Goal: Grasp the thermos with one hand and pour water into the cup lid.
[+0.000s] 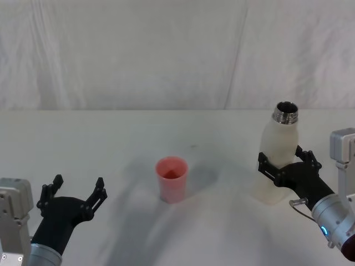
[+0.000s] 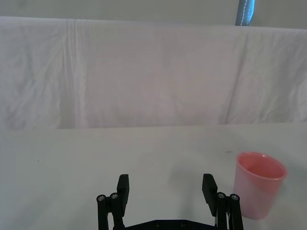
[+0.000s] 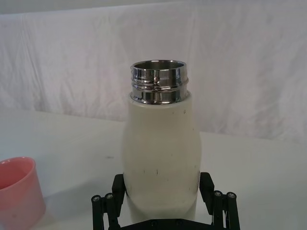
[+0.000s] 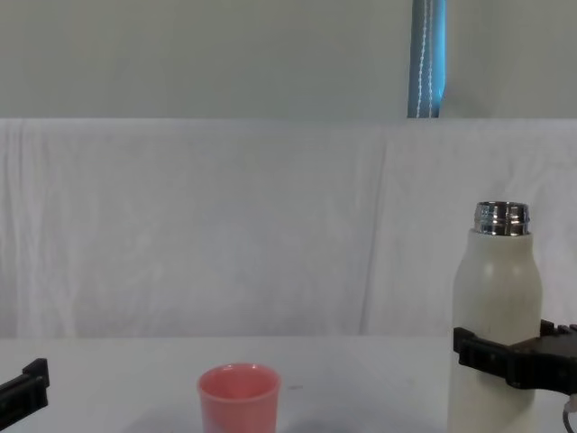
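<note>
Left gripper [image 1: 74, 194]: at the bench's near left corner, low over the surface, fingers spread apart with nothing between them. In the left wrist view the two black fingers [image 2: 123, 188] stand wide apart over bare bench [image 1: 111, 138]. It is well apart from both task items.

Cup lid [image 1: 171, 178]: salmon-pink, upright, mouth facing up, standing on the white bench near the centre of the head view. It lies between the two grippers, to the right of the left gripper and to the left of the thermos, touching neither. The chest view shows it [image 4: 239, 397] standing alone on the surface.

Thermos [image 1: 280, 149]: cream-white body, shiny threaded steel neck, mouth uncapped. It is at the right side of the bench, upright with a slight lean in the head view; whether its base rests on the bench or is just clear of it cannot be told.

Right gripper [image 1: 288, 167]: reaches in from the near right and is open around the lower body of the thermos, one finger on each side. The right wrist view shows the bottle [image 3: 160, 148] seated between the fingers [image 3: 118, 187], which are open and not gripping it
</note>
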{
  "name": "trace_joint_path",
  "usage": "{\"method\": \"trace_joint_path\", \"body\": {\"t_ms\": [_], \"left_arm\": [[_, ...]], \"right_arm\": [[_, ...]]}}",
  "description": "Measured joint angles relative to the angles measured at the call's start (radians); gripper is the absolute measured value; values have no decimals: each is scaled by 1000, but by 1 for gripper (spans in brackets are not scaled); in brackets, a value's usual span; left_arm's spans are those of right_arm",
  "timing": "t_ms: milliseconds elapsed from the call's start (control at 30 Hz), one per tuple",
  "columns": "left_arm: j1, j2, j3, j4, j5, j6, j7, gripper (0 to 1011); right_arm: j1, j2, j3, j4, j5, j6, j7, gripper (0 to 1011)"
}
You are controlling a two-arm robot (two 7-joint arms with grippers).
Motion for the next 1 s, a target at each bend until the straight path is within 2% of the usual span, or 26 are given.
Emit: {"method": "trace_joint_path", "body": {"t_ms": [333,1000], "left_arm": [[0,0,0,0,0,0,0,1001],[0,0,0,0,0,0,0,1001]], "right_arm": [[-16,14,3,-22,11,12,7,1000],[-106,68,28,-143,63,45,24,1000]]}}
